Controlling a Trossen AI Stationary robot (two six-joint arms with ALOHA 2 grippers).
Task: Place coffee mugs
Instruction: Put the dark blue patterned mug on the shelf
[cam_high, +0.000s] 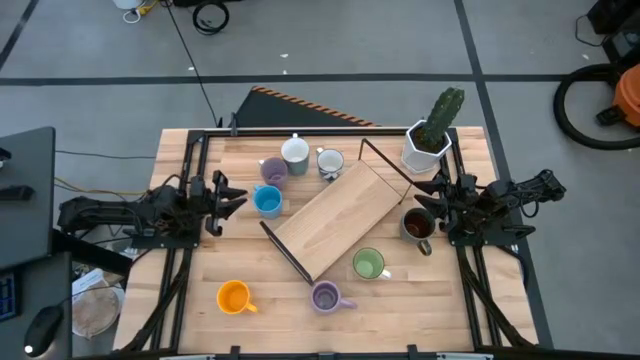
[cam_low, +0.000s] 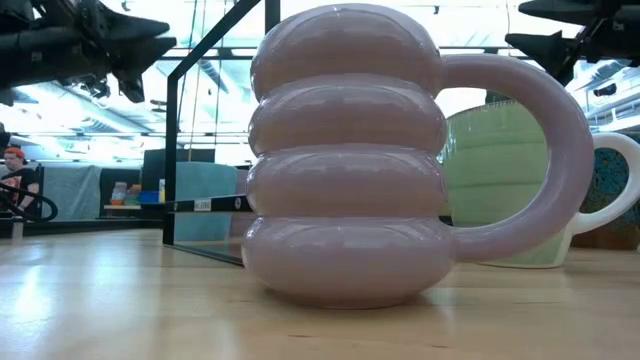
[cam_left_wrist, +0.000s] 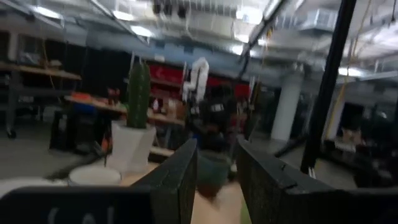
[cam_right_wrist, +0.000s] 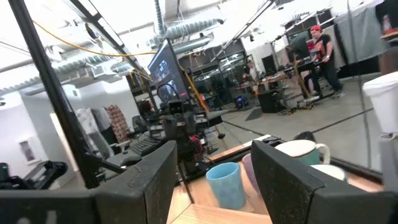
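Eight mugs stand upright on the table around a tilted wooden shelf board (cam_high: 335, 215). Two white/grey mugs (cam_high: 294, 150) (cam_high: 329, 161), a lilac mug (cam_high: 272, 170) and the blue mug (cam_high: 267, 200) are on its far-left side. The dark brown mug (cam_high: 417, 226) and green mug (cam_high: 369, 264) are on its right. The second lilac mug (cam_high: 326, 296) (cam_low: 345, 160) and the orange mug (cam_high: 233, 297) stand near the front. My left gripper (cam_high: 235, 195) (cam_left_wrist: 217, 180) hovers open, left of the blue mug. My right gripper (cam_high: 415, 200) (cam_right_wrist: 214, 180) hovers open above the brown mug.
A white faceted pot with a cactus (cam_high: 430, 140) stands at the far-right corner. The board sits in a black metal frame (cam_high: 285, 250) (cam_low: 180, 150) lying slantwise across the table's middle. Bare wood shows at the near-right corner (cam_high: 430, 300).
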